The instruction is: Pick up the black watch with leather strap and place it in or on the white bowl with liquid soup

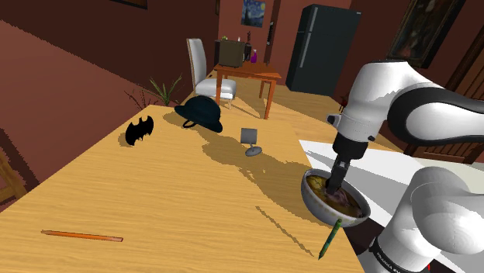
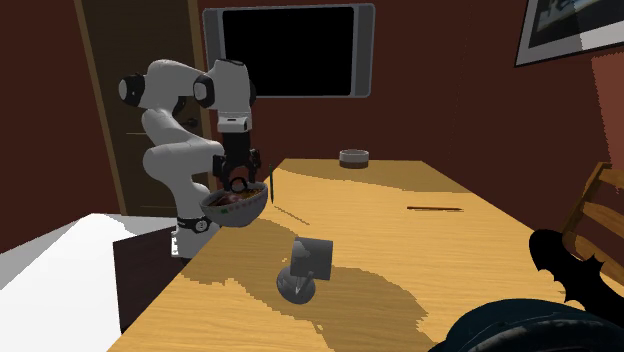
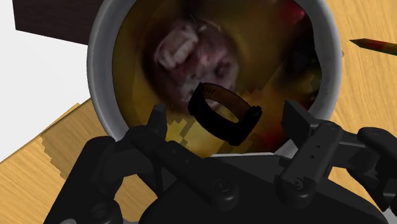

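- Over the bowl [image 3: 95, 70], at the surface [image 1: 178, 209] edge nearest the stand, your jaws point straight down. The shoulder view puts them low inside the rim.
- Jaws stand wide apart. In the wrist view the black watch [image 3: 224, 114] sits between the two fingers [image 3: 300, 127] with a gap on each side and neither touching it. It is not held.
- Watch looks to rest as a curled loop on the brown-yellow soup [image 3: 137, 76], inside the grey rim, beside a lumpy pinkish chunk [image 3: 184, 51].
- Step, as I judge it: release at the bowl. The placement looks done, or as good as done.
- Next move calls for a straight lift out of the bowl with the jaws wide, so no finger hooks the strap loop.
- Mind the rim: the fingers sit low, so drifting sideways before you clear it could nudge the bowl or drag the watch.
- Green pencil [image 1: 330, 239] stands upright just beside the bowl on the surface, so keep off it.
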`<action>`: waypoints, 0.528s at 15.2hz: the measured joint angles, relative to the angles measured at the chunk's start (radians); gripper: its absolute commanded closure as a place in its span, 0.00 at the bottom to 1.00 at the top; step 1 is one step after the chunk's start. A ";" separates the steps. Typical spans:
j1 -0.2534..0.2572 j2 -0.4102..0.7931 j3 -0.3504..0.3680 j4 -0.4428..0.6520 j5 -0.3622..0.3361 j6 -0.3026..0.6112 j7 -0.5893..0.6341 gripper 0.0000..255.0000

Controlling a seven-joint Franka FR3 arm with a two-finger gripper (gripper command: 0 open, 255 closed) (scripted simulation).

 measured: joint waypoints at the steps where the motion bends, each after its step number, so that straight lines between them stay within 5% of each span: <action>1: -0.001 -0.001 -0.002 0.015 -0.003 -0.016 0.000 0.00; 8: -0.013 0.015 -0.019 0.130 -0.020 -0.114 0.001 0.00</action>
